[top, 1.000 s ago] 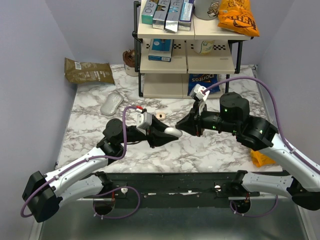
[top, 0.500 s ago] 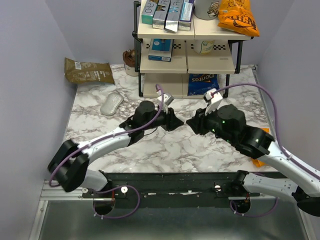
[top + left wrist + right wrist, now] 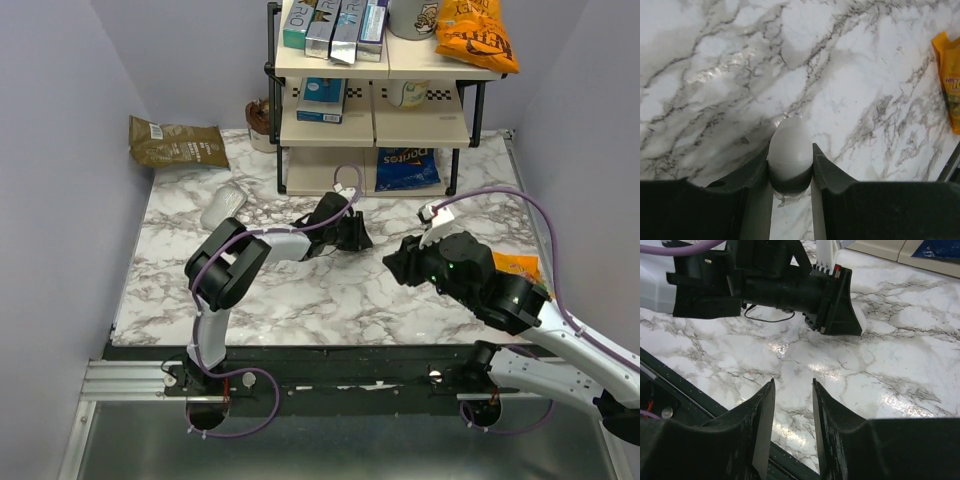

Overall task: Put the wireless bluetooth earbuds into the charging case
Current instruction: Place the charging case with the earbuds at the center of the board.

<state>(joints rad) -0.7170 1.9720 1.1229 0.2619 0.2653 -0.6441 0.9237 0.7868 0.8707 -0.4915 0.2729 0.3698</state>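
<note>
My left gripper (image 3: 355,238) is stretched out low over the middle of the marble table. In the left wrist view it (image 3: 790,150) is shut on the charging case (image 3: 790,142), a smooth white oval with a seam round it, held just above the marble. A white sliver of the case shows at the left gripper's tip in the right wrist view (image 3: 859,322). My right gripper (image 3: 392,262) is open and empty (image 3: 793,382), a short way to the right of and nearer than the left one, pointing at it. The earbuds are not in view.
A white computer mouse (image 3: 222,208) lies at the back left, with a brown bag (image 3: 175,142) behind it. A shelf rack (image 3: 375,130) holding boxes and a blue chip bag (image 3: 405,168) stands at the back. An orange snack bag (image 3: 517,267) lies at the right, also in the left wrist view (image 3: 950,85).
My left arm has stretched out and to the right, carrying the case toward the table's middle. My right gripper has drawn back to the right and nearer.
</note>
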